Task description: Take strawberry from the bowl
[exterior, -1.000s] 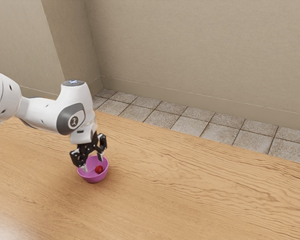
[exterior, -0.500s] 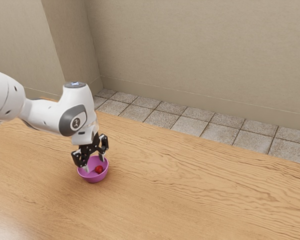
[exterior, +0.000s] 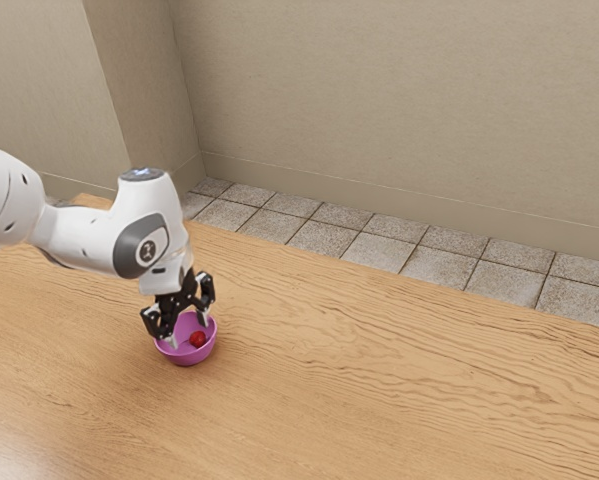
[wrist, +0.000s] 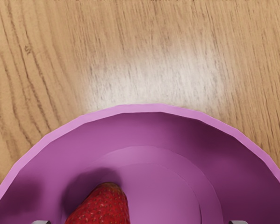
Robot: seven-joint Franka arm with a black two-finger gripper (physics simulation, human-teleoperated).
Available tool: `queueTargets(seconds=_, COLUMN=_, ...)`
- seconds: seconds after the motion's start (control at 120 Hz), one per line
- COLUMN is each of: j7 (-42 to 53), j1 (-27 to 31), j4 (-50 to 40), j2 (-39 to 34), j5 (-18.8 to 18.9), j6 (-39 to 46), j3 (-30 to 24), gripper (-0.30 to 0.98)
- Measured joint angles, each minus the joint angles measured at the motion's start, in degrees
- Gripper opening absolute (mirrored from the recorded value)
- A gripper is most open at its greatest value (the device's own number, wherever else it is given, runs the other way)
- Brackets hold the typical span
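My black gripper (exterior: 189, 331) is open over the purple bowl (exterior: 187, 357), its two fingertips apart and reaching down inside the rim. The red strawberry (exterior: 198, 339) lies on the bowl's floor, toward the exterior view's right side of the fingers' gap. In the wrist view the strawberry (wrist: 104, 205) rests inside the bowl (wrist: 149, 108), off-centre between the tips of the open gripper (wrist: 140, 222) and nearer one of them. No contact between fingers and strawberry can be made out.
The wooden table (exterior: 409, 370) stretches around the bowl and on toward the exterior view's right. Beyond its far edge are floor tiles (exterior: 369, 250) and a beige wall (exterior: 399, 110).
Over the last second my hand has sunk slightly, bringing the open fingers a little lower into the bowl. The bowl and strawberry have stayed in place.
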Motion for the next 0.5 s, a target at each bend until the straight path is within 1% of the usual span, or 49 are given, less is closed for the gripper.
queueTargets(seconds=0.5, j7=0.4, j1=0.1, j4=0.1, j2=1.9, j5=-0.4, j6=0.9, j3=-0.1, gripper=0.45)
